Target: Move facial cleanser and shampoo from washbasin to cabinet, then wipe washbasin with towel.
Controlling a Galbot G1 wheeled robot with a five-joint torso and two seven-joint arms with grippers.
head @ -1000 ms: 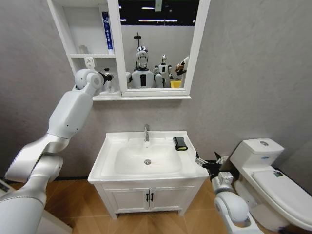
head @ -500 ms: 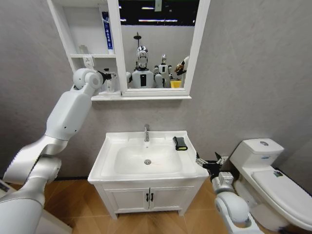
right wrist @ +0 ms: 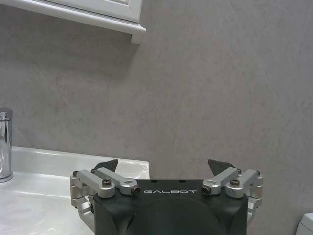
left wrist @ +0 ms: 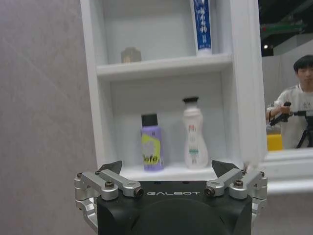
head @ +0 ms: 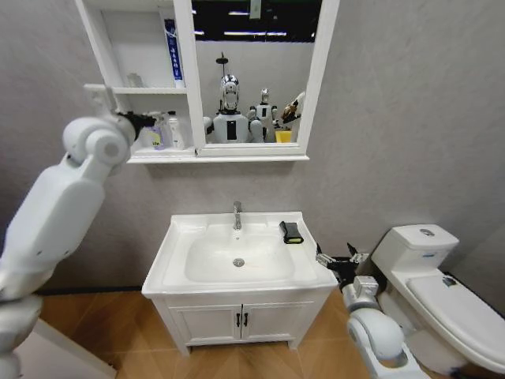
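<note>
White shelves of the cabinet [head: 142,156] fill the upper left of the head view, and on the lowest shelf a purple bottle [left wrist: 151,149] with a black cap stands just beside a white bottle [left wrist: 195,139] with a dark cap, both upright and apart from each other. Facing them, the left claw [left wrist: 166,169] is spread wide and released, its fingertips [left wrist: 111,168] holding nothing and touching neither bottle; in the head view that left claw [head: 136,120] sits at the upper left, level with the lower shelf opening. A blue-and-white tube [left wrist: 201,25] stands on the shelf above. Lower in the head view, the washbasin [head: 183,230] sits centre frame with its chrome tap [head: 237,215] at the back rim, and the towel [head: 291,232], black with a yellow edge, lies on its right rear corner. Parked at the lower right, beside the washbasin's front right corner, the right claw [head: 341,260] is also wide open and empty.
</note>
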